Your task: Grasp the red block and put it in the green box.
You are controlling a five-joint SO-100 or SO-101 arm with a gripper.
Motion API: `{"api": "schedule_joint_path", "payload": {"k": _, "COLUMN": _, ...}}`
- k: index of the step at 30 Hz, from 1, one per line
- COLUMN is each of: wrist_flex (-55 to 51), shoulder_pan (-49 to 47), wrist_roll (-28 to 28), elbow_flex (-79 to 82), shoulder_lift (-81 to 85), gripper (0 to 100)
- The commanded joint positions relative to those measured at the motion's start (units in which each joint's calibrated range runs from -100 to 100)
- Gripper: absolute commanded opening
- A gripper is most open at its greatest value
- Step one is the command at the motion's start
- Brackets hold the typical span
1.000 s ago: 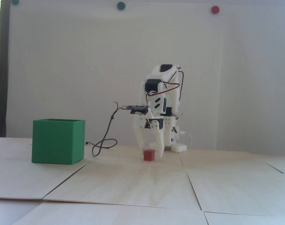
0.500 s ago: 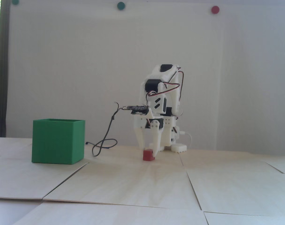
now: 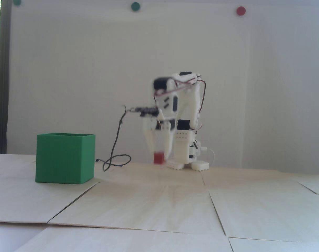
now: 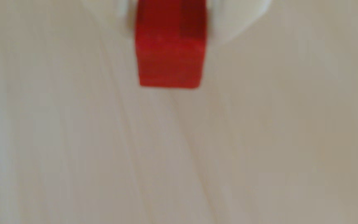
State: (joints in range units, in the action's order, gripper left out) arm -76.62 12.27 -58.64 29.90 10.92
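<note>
- My claw (image 3: pixel 159 157) is clamped on the red block (image 3: pixel 158 158); one white finger (image 3: pixel 150 140) presses each side of it in the fixed view.
- The block hangs between my fingertips, a little above the pale wooden table (image 3: pixel 159 204), not touching it.
- In the wrist view the red block (image 4: pixel 169 53) fills the top middle of the picture, and blurred white finger material (image 4: pixel 234 21) sits against its right and left sides.
- Under the block in the wrist view I see only the light wood grain of the table (image 4: pixel 173 161). This picture is blurred.
- The green box (image 3: pixel 65 158) stands on the table, well apart from the block, to the left in the fixed view. Its open top faces up. I cannot see inside it.
- My arm (image 3: pixel 180 105) is bent over and looks blurred in the fixed view; my claw points down.
- A dark cable (image 3: pixel 114 152) hangs from my wrist and makes a loop on the table between the box and my base (image 3: pixel 191 164).
- On the white wall (image 3: pixel 96 65) behind me there is one red disc (image 3: pixel 240 10) and two green discs (image 3: pixel 135 6).
</note>
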Motion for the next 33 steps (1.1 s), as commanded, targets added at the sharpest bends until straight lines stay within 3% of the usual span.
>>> {"api": "schedule_joint_path", "payload": {"k": 1, "wrist_flex": -6.94, "shoulder_pan": 6.67, "wrist_roll": -4.08, "elbow_flex": -7.01, "shoulder_lift": 11.94, "gripper": 2}}
{"api": "schedule_joint_path", "payload": {"k": 13, "wrist_flex": -10.65, "shoulder_pan": 17.05, "wrist_roll": -4.86, "elbow_flex": -25.29, "shoulder_lift": 12.57, "gripper": 3}}
{"api": "schedule_joint_path", "payload": {"k": 33, "wrist_flex": -10.14, "shoulder_pan": 23.32, "wrist_roll": -4.4, "elbow_flex": -83.23, "shoulder_lift": -25.96, "gripper": 3}}
